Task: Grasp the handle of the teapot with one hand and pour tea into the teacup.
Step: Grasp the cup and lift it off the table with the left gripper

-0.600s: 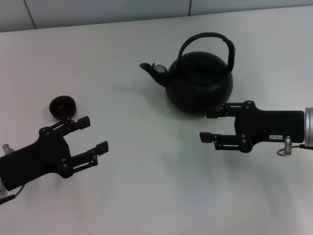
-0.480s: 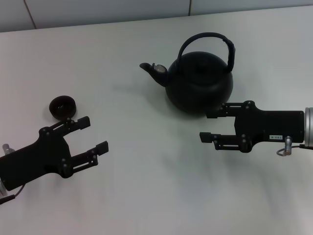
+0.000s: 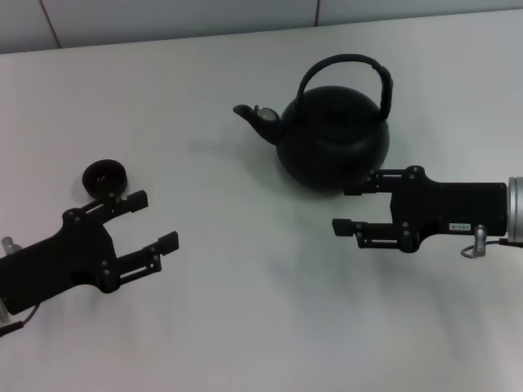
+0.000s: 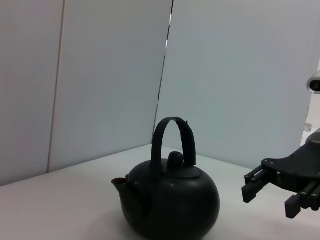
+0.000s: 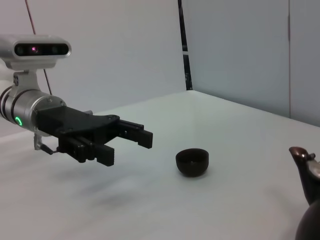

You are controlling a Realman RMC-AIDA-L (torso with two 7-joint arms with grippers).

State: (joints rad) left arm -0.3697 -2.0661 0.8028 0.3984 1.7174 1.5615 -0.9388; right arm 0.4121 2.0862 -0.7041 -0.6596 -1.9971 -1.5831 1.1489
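Note:
The matte-black teapot (image 3: 333,140) stands at the far middle of the table, spout pointing to the robot's left, with its arched handle (image 3: 347,61) upright over the lid. My right gripper (image 3: 345,206) hovers open just in front of the pot's right side, holding nothing. The small dark teacup (image 3: 105,175) sits at the left. My left gripper (image 3: 155,219) is open and empty, close beside the cup on its near side. The left wrist view shows the teapot (image 4: 172,205), its handle (image 4: 175,135) and the right gripper (image 4: 270,197). The right wrist view shows the teacup (image 5: 192,162), the left gripper (image 5: 127,149) and the teapot's spout (image 5: 305,160).
The white table (image 3: 245,310) stretches between the cup and the pot with nothing on it. A grey panelled wall (image 3: 163,16) runs along the table's far edge.
My left gripper has not moved, and the teacup looks the same. The right gripper and the teapot look unmoved.

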